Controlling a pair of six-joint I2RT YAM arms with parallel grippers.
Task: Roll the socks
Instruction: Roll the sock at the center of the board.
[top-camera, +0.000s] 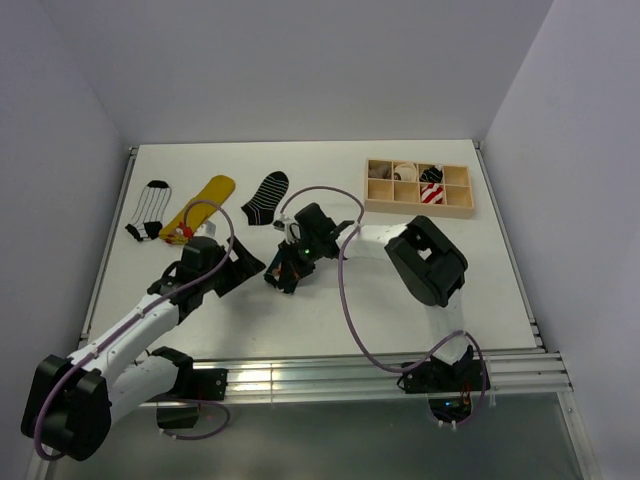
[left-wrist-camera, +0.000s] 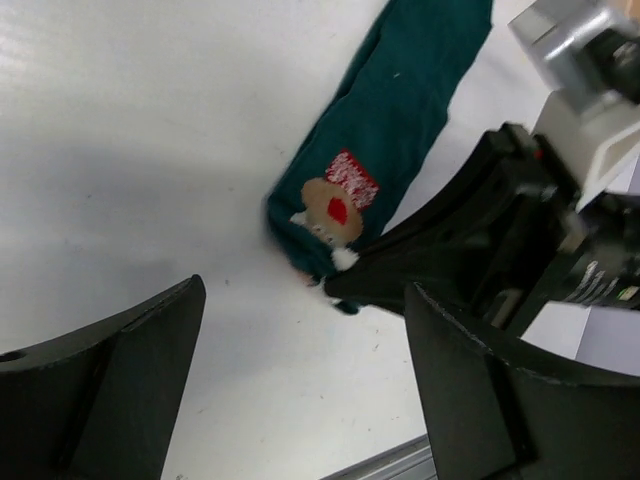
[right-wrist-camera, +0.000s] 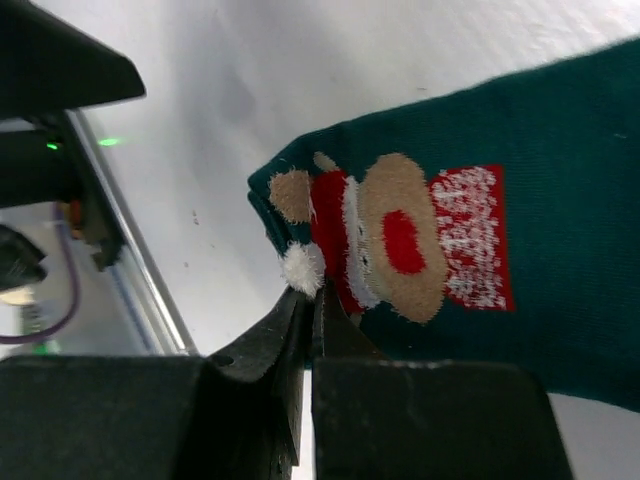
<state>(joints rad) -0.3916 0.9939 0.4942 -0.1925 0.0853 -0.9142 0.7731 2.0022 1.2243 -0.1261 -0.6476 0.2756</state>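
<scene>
- My left end effector (left-wrist-camera: 305, 292) hangs open, fingers wide, just beside the green sock (left-wrist-camera: 390, 110).
- My right end effector (right-wrist-camera: 310, 295) is closed, tips touching the sock's bear end; I can't tell whether fabric is pinched.
- The sock lies flat mid-desk (top-camera: 500, 280).

Top view is bright and even with light from overhead. The white counter (top-camera: 330, 320) is almost washed out, and there's a bit of glare on the metal rail (top-camera: 260, 378) up front. Left wrist shot is soft, and the left tool (left-wrist-camera: 303, 300) is dark and blurry up close. Right wrist shows the green sock (right-wrist-camera: 560, 180) sharp, with a grey shadow above it.
</scene>
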